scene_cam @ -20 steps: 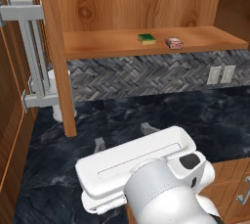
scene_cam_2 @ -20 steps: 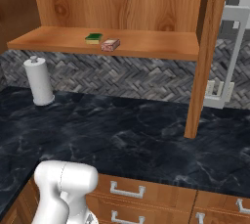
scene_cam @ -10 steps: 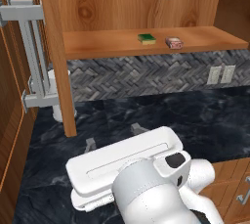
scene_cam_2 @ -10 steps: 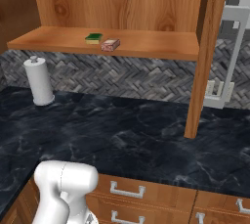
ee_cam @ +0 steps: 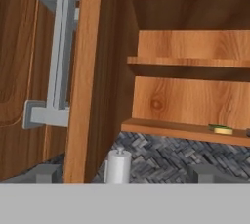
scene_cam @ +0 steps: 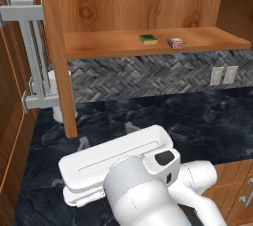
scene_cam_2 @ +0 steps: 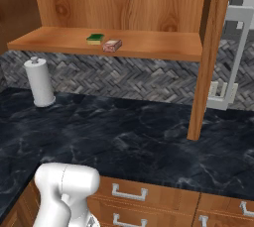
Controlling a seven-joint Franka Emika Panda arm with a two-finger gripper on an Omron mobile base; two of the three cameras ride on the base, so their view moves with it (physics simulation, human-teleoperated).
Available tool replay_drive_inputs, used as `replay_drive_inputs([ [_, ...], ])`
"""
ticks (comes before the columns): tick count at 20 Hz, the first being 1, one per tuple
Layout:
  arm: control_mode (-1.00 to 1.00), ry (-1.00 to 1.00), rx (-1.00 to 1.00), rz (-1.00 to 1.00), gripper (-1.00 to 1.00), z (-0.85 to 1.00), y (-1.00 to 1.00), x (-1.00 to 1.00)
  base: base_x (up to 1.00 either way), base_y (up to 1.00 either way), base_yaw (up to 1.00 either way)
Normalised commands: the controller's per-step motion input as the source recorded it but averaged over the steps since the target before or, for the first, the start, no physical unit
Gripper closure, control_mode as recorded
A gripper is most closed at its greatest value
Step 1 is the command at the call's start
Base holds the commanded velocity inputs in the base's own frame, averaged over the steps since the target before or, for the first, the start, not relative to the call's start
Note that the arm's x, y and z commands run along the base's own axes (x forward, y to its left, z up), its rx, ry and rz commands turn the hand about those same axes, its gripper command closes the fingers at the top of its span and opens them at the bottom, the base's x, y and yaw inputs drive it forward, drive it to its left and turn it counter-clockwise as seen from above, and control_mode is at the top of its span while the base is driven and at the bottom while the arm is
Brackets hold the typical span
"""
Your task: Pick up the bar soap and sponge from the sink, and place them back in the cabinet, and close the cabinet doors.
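No writing can be read on anything. At the upper left of the left base view, an open cabinet door (scene_cam: 12, 96) of warm wood grain carries a vertical grey bar handle (scene_cam: 34, 57). Right of it the cabinet (scene_cam: 143, 13) stands open; on its flat wooden shelf (scene_cam: 108, 45) lie the sponge (scene_cam: 148, 38), green over yellow, and just to its right the pinkish bar soap (scene_cam: 176, 43), apart, long axes roughly along the shelf. Below, a white paper towel roll (scene_cam_2: 39, 83) stands on the black marbled counter (scene_cam_2: 139, 137). The gripper's fingertips are plain in the hand view, widely parted.

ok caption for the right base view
Sponge and soap side by side on the open cabinet shelf.
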Motion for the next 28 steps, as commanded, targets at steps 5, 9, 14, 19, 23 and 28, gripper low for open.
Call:
replay_drive_inputs([
  [5, -1.0, 0.0, 0.0, 0.01, -1.0, -0.06, 0.14, 0.07, 0.0, 0.0, 0.0],
  [9, -1.0, 0.0, 0.0, 0.01, -1.0, -0.03, 0.13, 0.09, 0.0, 0.0, 0.0],
  [14, -1.0, 0.0, 0.0, 0.0, -1.0, -0.03, 0.12, 0.13, 0.0, 0.0, 0.0],
  [19, -1.0, 0.0, 0.0, 0.0, -1.0, -0.01, 0.12, 0.17, 0.0, 0.0, 0.0],
  [23, -1.0, 0.0, 0.0, 0.0, -1.0, 0.0, 0.16, 0.23, 0.0, 0.0, 0.0],
  [28, -1.0, 0.0, 0.0, 0.0, -1.0, 0.0, 0.13, 0.18, 0.0, 0.0, 0.0],
])
